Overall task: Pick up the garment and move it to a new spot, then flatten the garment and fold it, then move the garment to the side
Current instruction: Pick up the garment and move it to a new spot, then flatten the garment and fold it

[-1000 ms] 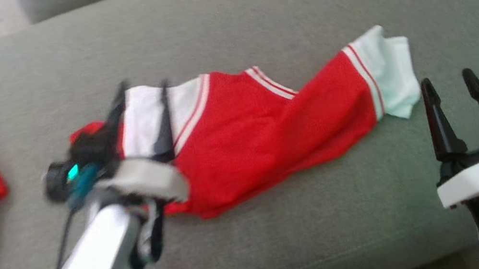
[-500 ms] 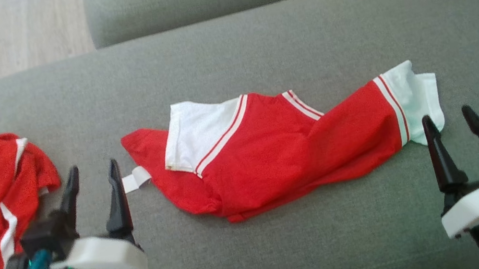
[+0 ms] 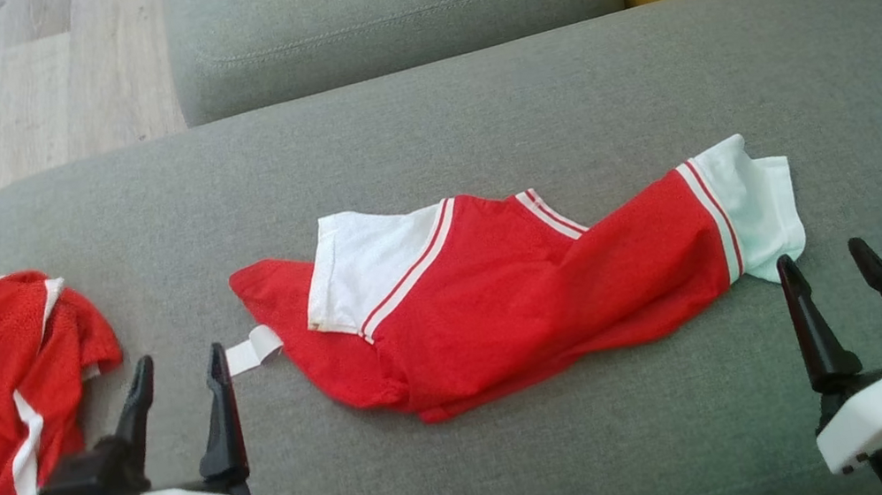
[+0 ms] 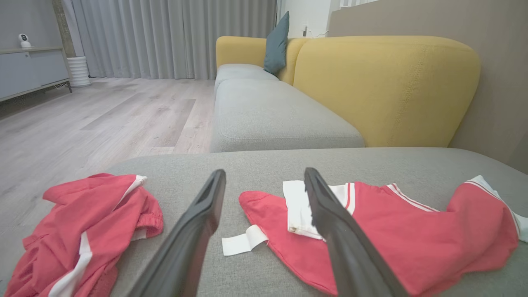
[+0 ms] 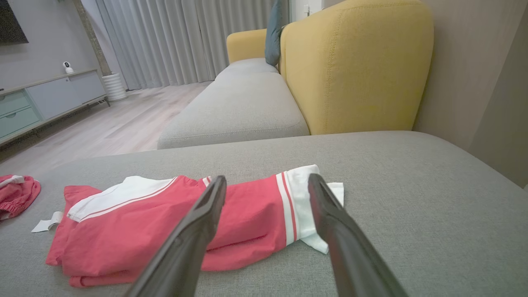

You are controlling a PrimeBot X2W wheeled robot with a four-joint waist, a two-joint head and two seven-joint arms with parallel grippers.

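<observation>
Shirt [image 3: 522, 305] is lying bunched up in a long strip across the middle of the grey sofa seat [image 3: 473, 117]. It's a red body with white sleeves and striped trim, nowhere near flat. Your left hand [image 3: 180, 359] sits just off its left end and your right hand [image 3: 818, 252] just below its right end. Both have their fingers spread wide with nothing in them, and neither is touching the cloth.

Handling-wise, I'd guess it's light, thin and totally floppy, so it'll droop wherever you aren't holding it. Nothing breakable, but a one-point grab will probably just pull it into a rope. I'd go for the two ends: the white sleeve [image 3: 748, 205] on the right and the red corner [image 3: 254, 283] on the left. Try to pinch one layer rather than a whole wad, since it looks doubled over along the near edge.

As for the views, the head camera gives you the whole layout from above. That includes the other red clothes [image 3: 7, 383] heaped at the far left of the seat, well apart from the shirt. The left wrist camera puts the little white tag [image 4: 243, 243] right between its fingers, low and close. The right wrist camera looks in from the side and shows the stacked layers along the near edge, which the top-down view flattens out.
</observation>
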